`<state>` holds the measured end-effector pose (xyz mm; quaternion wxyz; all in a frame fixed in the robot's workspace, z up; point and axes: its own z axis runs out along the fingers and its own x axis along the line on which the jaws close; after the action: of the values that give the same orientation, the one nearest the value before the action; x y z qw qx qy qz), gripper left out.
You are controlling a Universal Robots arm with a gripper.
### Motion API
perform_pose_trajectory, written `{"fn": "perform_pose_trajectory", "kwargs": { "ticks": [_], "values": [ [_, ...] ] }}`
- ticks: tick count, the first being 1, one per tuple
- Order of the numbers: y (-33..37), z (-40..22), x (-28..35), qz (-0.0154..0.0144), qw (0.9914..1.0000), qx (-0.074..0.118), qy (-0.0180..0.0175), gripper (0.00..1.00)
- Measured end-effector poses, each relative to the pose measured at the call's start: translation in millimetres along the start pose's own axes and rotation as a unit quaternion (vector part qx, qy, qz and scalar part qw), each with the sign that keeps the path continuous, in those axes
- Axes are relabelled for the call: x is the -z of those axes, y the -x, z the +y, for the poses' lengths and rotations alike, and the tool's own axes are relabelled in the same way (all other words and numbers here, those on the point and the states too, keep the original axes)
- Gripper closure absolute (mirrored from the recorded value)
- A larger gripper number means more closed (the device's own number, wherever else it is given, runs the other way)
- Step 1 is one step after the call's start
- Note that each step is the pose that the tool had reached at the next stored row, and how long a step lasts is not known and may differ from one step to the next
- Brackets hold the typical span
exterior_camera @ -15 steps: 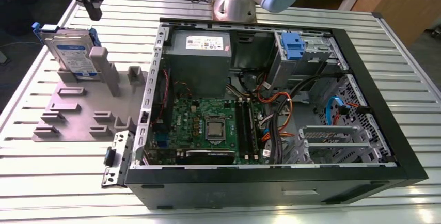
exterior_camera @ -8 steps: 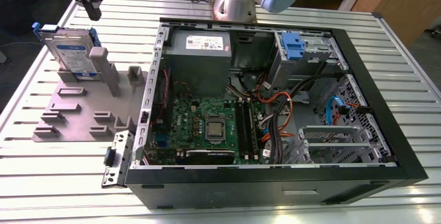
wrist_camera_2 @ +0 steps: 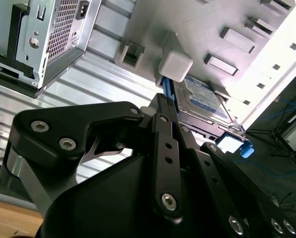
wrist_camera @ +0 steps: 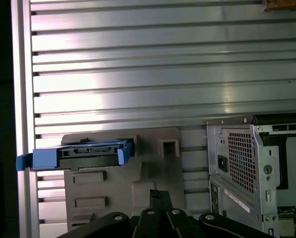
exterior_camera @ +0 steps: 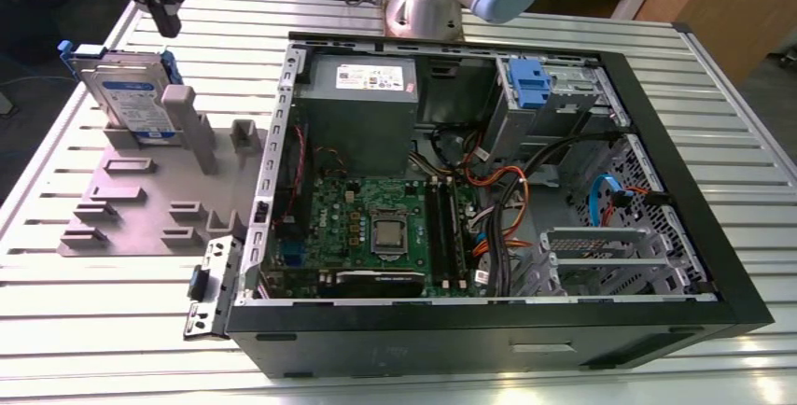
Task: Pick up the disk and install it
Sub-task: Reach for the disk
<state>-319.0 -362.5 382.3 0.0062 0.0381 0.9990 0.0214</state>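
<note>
While your gripper (exterior_camera: 166,15) hangs over the exterior view's left side of the slatted tabletop (exterior_camera: 75,330), you can see its black fingers drawn together at a narrow tip with nothing between them; the first wrist view shows the same closed tip (wrist_camera: 155,196). It sits above the disk (exterior_camera: 131,97) and clear of it, with no contact.

You find the disk standing on edge in a grey holder (exterior_camera: 137,209), its white-and-blue label facing the exterior camera and its blue carrier framing the edges. A grey post (exterior_camera: 181,125) of the holder rises just beside it. In the first wrist view the disk (wrist_camera: 91,151) shows edge-on, slotted into the holder; in the second wrist view (wrist_camera_2: 205,101) its label peeks out past the gripper's body.

To the exterior view's right of the holder, your open computer case (exterior_camera: 678,153) lies on its side. Inside it you see the grey power supply (exterior_camera: 361,97), the green motherboard (exterior_camera: 373,218) and a small blue latch (exterior_camera: 529,83) at the drive bay.
</note>
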Motion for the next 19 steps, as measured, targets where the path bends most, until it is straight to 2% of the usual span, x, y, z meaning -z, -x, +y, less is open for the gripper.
{"fn": "perform_pose_trajectory", "kwargs": {
  "ticks": [3,13,19],
  "values": [
    [-3.0,0.3,-0.4,0.0008,1.0,0.0,-0.0001,0.89],
    [-23.5,0.5,-1.0,0.001,0.99999,0.004,0.0,0.89],
    [-25.8,0.4,-1.0,0.0011,0.99999,0.004,0.0,0.89]
  ]
}}
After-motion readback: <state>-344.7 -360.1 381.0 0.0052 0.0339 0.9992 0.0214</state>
